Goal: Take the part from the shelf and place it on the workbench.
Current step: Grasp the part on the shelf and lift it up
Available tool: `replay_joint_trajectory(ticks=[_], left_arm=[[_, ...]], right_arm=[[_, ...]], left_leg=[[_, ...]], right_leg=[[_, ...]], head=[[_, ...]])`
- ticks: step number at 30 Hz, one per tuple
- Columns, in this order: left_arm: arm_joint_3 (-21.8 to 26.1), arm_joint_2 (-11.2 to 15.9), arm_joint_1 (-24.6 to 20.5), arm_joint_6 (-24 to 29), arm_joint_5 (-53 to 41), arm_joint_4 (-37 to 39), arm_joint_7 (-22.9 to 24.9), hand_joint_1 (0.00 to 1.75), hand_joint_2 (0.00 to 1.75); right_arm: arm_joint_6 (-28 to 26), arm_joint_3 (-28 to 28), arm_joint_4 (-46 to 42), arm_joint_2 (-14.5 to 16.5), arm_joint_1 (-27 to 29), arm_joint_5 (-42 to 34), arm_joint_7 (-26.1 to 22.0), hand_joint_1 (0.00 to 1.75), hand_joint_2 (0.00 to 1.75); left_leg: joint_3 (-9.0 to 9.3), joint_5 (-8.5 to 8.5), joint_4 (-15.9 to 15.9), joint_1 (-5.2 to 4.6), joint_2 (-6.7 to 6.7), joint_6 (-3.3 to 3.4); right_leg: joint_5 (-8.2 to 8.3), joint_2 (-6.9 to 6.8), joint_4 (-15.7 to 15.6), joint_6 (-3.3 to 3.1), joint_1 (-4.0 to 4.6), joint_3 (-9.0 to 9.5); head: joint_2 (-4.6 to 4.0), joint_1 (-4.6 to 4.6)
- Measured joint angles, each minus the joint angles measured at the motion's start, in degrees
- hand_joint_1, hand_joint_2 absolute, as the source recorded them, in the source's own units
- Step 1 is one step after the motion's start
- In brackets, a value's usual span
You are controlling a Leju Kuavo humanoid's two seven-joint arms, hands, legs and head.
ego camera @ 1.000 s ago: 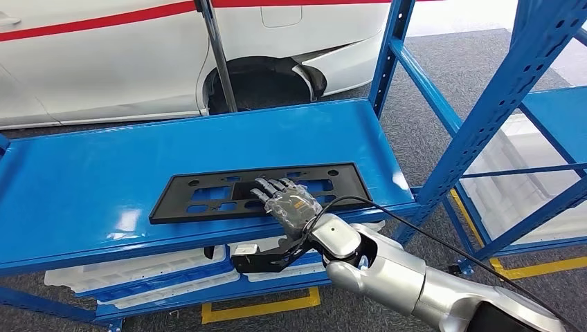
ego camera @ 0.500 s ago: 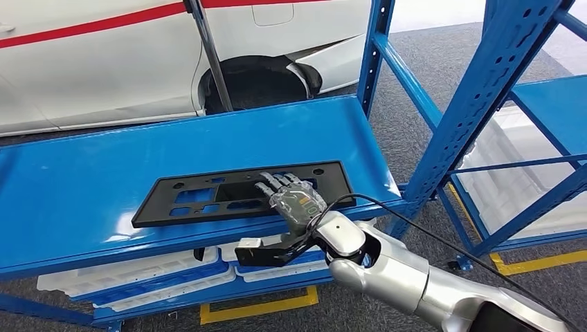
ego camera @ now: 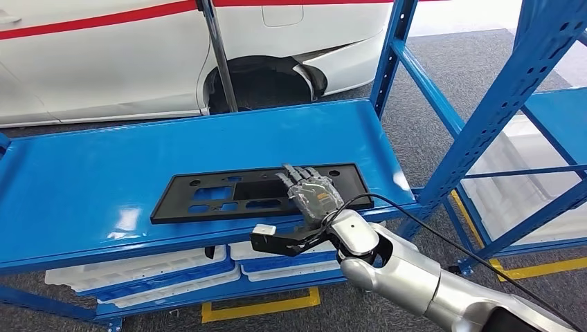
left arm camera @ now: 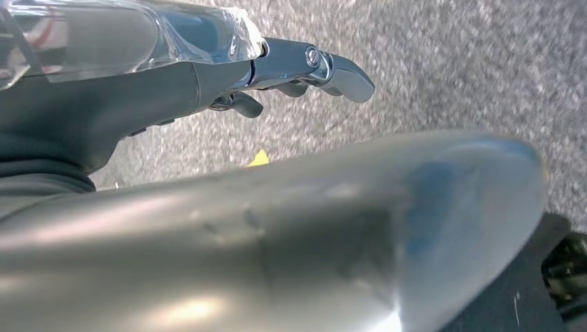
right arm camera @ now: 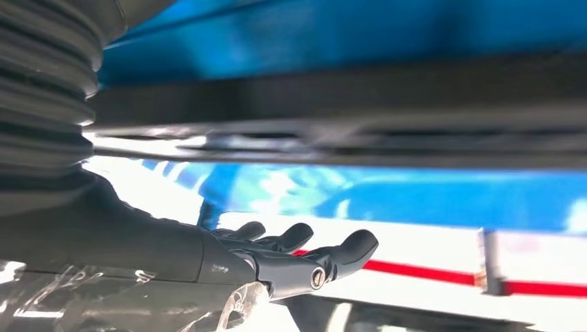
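Part (ego camera: 259, 191) lies flat on the blue shelf (ego camera: 90, 180), under the right hand's (ego camera: 313, 193) spread fingers, held by nothing. Looks thin, stiff, light and slippery; best gripped at its near edge.

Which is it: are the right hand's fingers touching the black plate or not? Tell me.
Cannot tell. In the head view the right hand overlaps the black plate; the right wrist view shows the fingers spread, but no clear contact.

The right hand (ego camera: 313, 194) hides part of the black part's (ego camera: 228, 194) near edge.
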Motion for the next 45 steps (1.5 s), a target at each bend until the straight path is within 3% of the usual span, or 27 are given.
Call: replay_joint_trajectory(ticks=[2, 6, 8, 10, 11, 12, 13, 15, 17, 19, 21, 22, 24, 26, 27, 28, 31, 33, 36, 38, 41, 42, 43, 45], left_arm=[[-0.37, 0.2, -0.14, 0.37, -0.51, 0.02, -0.26, 0.0, 0.0], [-0.73, 1.04, -0.75, 0.37, -1.23, 0.08, -0.42, 0.0, 0.0], [-1.03, 1.31, -1.16, 0.3, -1.35, 0.11, -0.16, 0.0, 0.0], [-1.36, 1.45, -1.34, 0.31, -1.3, 0.11, -0.09, 0.0, 0.0], [-1.51, 1.51, -1.31, 0.32, -1.24, 0.11, -0.06, 0.0, 0.0], [-1.64, 1.55, -1.27, 0.32, -1.2, 0.12, 0.02, 0.0, 0.0], [-1.73, 1.57, -1.23, 0.32, -1.15, 0.13, 0.14, 0.0, 0.0], [-1.84, 1.65, -1.21, 0.31, -1.14, 0.14, 0.4, 0.0, 0.0], [-1.9, 1.75, -1.2, 0.35, -1.14, 0.16, 0.6, 0.0, 0.0], [-1.93, 1.82, -1.19, 0.43, -1.18, 0.18, 0.69, 0.0, 0.0], [-1.94, 1.86, -1.31, 0.46, -1.35, 0.18, 0.76, 0.0, 0.0], [-1.95, 1.97, -1.52, 0.44, -1.43, 0.19, 0.76, 0.0, 0.0], [-1.96, 2.26, -2.13, 0.39, -1.43, 0.2, 0.56, 0.0, 0.0], [-1.96, 2.51, -2.66, 0.29, -1.51, 0.2, 0.26, 0.0, 0.0], [-1.97, 2.58, -2.82, 0.25, -1.65, 0.2, 0.13, 0.0, 0.0], [-1.98, 2.64, -2.93, 0.23, -1.8, 0.2, 0.02, 0.0, 0.0], [-2.0, 2.91, -3.32, 0.27, -1.86, 0.2, -0.24, 0.0, 0.0], [-1.99, 3.17, -3.65, 0.31, -1.73, 0.2, -0.38, 0.0, 0.0], [-1.99, 3.46, -3.81, 0.29, -1.72, 0.2, -0.85, 0.0, 0.0], [-1.99, 3.57, -3.84, 0.27, -1.68, 0.2, -1.16, 0.0, 0.0], [-1.96, 3.43, -3.52, 0.25, -0.7, 0.2, -1.37, 0.0, 0.0], [-1.93, 3.33, -3.28, 0.25, -0.39, 0.2, -1.45, 0.0, 0.44], [-1.9, 3.22, -3.05, 0.24, -0.2, 0.2, -1.56, 0.0, 0.87], [-1.86, 3.03, -2.82, 0.17, 0.0, 0.2, -1.78, 0.0, 1.75]], right_arm=[[-0.5, -1.02, -1.18, -0.84, 0.85, 1.05, 0.96, 0.0, 1.75], [-0.26, -2.78, -4.27, -2.61, 3.26, 3.36, 3.33, 0.0, 1.75], [0.21, -3.65, -5.92, -3.29, 3.95, 3.89, 3.9, 0.0, 1.75], [0.61, -4.26, -7.22, -3.92, 4.69, 4.19, 4.08, 0.0, 1.75], [0.78, -4.43, -7.72, -4.21, 5.06, 4.29, 4.11, 0.0, 1.75], [0.95, -4.55, -8.18, -4.45, 5.35, 4.37, 4.13, 0.0, 1.75], [1.09, -4.68, -8.62, -4.62, 5.51, 4.4, 4.1, 0.0, 1.75], [1.32, -5.0, -9.53, -4.8, 5.54, 4.48, 3.98, 0.0, 1.75], [1.53, -5.29, -10.19, -4.89, 5.5, 4.67, 3.76, 0.0, 1.75], [1.72, -5.44, -10.53, -4.92, 5.52, 5.01, 3.46, 0.0, 1.75], [1.62, -5.72, -11.05, -4.96, 5.56, 5.35, 3.27, 0.0, 1.75], [1.48, -5.9, -11.35, -5.0, 5.56, 5.5, 3.25, 0.0, 1.75], [1.28, -6.15, -11.7, -5.11, 5.8, 5.66, 3.26, 0.0, 1.75], [1.2, -6.25, -12.04, -5.33, 6.51, 5.85, 3.26, 0.0, 1.75], [1.16, -6.32, -12.23, -5.45, 6.87, 5.99, 3.26, 0.0, 1.75], [1.13, -6.39, -12.44, -5.54, 7.11, 6.14, 3.26, 0.0, 1.75], [1.08, -6.89, -12.92, -5.57, 7.26, 6.35, 3.23, 0.0, 1.75], [1.03, -7.28, -13.28, -5.55, 7.44, 6.37, 3.13, 0.0, 1.75], [1.03, -7.42, -13.58, -5.56, 7.78, 6.4, 2.83, 0.0, 1.75], [1.13, -7.43, -13.66, -5.41, 7.79, 6.4, 2.12, 0.0, 1.75], [1.39, -7.22, -13.49, -4.67, 7.78, 6.29, 0.49, 0.0, 1.75], [1.46, -7.09, -13.33, -4.36, 7.78, 6.27, 0.13, 0.0, 1.75], [1.54, -6.94, -13.16, -4.03, 7.76, 6.26, -0.16, 0.0, 1.75], [1.67, -6.73, -12.84, -3.41, 7.57, 6.22, -0.69, 0.0, 1.75]], left_leg=[[-0.29, -0.48, 0.71, -0.22, -0.01, -0.52], [-0.9, -1.56, 2.19, 0.01, 0.05, -1.21], [-3.1, -4.58, 7.46, 0.29, 0.08, -1.97], [-6.63, -7.91, 15.33, 0.52, 0.09, -2.51], [-7.81, -8.51, 17.77, 0.58, 0.09, -2.57], [-8.03, -8.06, 18.07, 0.57, 0.09, -2.45], [-7.11, -6.61, 15.92, 0.49, 0.08, -2.18], [-3.27, -2.85, 7.61, 0.07, 0.09, -1.05], [-0.57, -0.96, 1.75, -0.48, 0.23, -0.05], [-0.23, -0.78, 0.67, -0.8, 0.32, 0.27], [0.17, -0.15, -0.27, -0.47, 0.29, 0.39], [0.41, 0.21, -0.8, -0.27, 0.29, 0.47], [0.68, 0.54, -1.3, -0.1, 0.29, 0.57], [0.66, 0.55, -1.26, -0.09, 0.26, 0.63], [0.66, 0.53, -1.22, -0.06, 0.24, 0.61], [0.66, 0.48, -1.12, 0.01, 0.23, 0.54], [0.33, -0.22, 0.07, 0.14, 0.23, -0.31], [-0.19, -0.73, 1.03, -0.03, 0.22, -0.87], [-0.68, -1.33, 1.9, 0.17, 0.24, -1.3], [-2.44, -3.79, 6.04, 0.45, 0.24, -1.94], [-7.56, -8.18, 16.99, 0.65, 0.24, -2.54], [-8.41, -8.16, 18.42, 0.63, 0.23, -2.42], [-8.29, -7.12, 17.62, 0.51, 0.22, -2.12], [-5.33, -3.08, 10.3, -0.02, 0.21, -0.84]], right_leg=[[1.32, 0.03, -4.42, -0.4, 0.05, 2.03], [1.47, 0.16, -4.81, -1.63, 0.06, 2.03], [1.57, 0.17, -4.85, -2.03, -0.09, 2.01], [1.57, 0.17, -4.84, -2.18, -0.08, 1.98], [1.56, 0.18, -4.83, -2.2, -0.04, 1.98], [1.55, 0.21, -4.83, -2.21, 0.01, 1.99], [1.55, 0.26, -4.84, -2.21, 0.08, 2.01], [1.56, 0.35, -4.88, -2.18, 0.19, 2.12], [1.57, 0.34, -4.93, -1.99, 0.29, 2.15], [1.68, 0.2, -5.07, -1.54, 0.28, 2.13], [1.32, 0.07, -4.69, -0.96, 0.28, 2.0], [0.34, 0.06, -3.33, -0.73, 0.33, 1.42], [-3.11, 0.05, 2.65, -0.48, 0.35, -1.21], [-5.73, 0.05, 9.18, -0.25, 0.28, -4.16], [-5.62, 0.04, 10.16, -0.1, 0.21, -4.6], [-4.5, 0.03, 8.99, 0.05, 0.12, -4.0], [0.1, 0.06, -1.06, 0.33, -0.27, 1.09], [0.6, 0.21, -4.04, -0.21, -0.25, 2.48], [0.63, 0.29, -4.07, -1.3, -0.16, 2.26], [0.75, 0.26, -4.11, -1.72, -0.31, 2.19], [0.73, 0.25, -4.11, -1.92, -0.18, 2.17], [0.71, 0.28, -4.11, -1.95, -0.08, 2.18], [0.7, 0.32, -4.11, -1.96, 0.04, 2.21], [0.68, 0.37, -4.15, -1.98, 0.27, 2.29]], head=[[0.0, -0.05], [0.0, -0.09], [0.0, -0.16], [0.0, -0.21], [0.0, -0.22], [0.0, -0.22], [0.0, -0.22], [0.0, -0.22], [0.0, -0.21], [0.0, -0.2], [0.0, -0.18], [0.0, -0.15], [0.0, -0.08], [0.0, -0.05], [0.0, -0.05], [0.0, -0.05], [0.0, -0.03], [0.0, -0.07], [0.0, -0.13], [0.0, -0.18], [0.0, -0.27], [0.0, -0.28], [0.0, -0.29], [0.0, -0.29]])
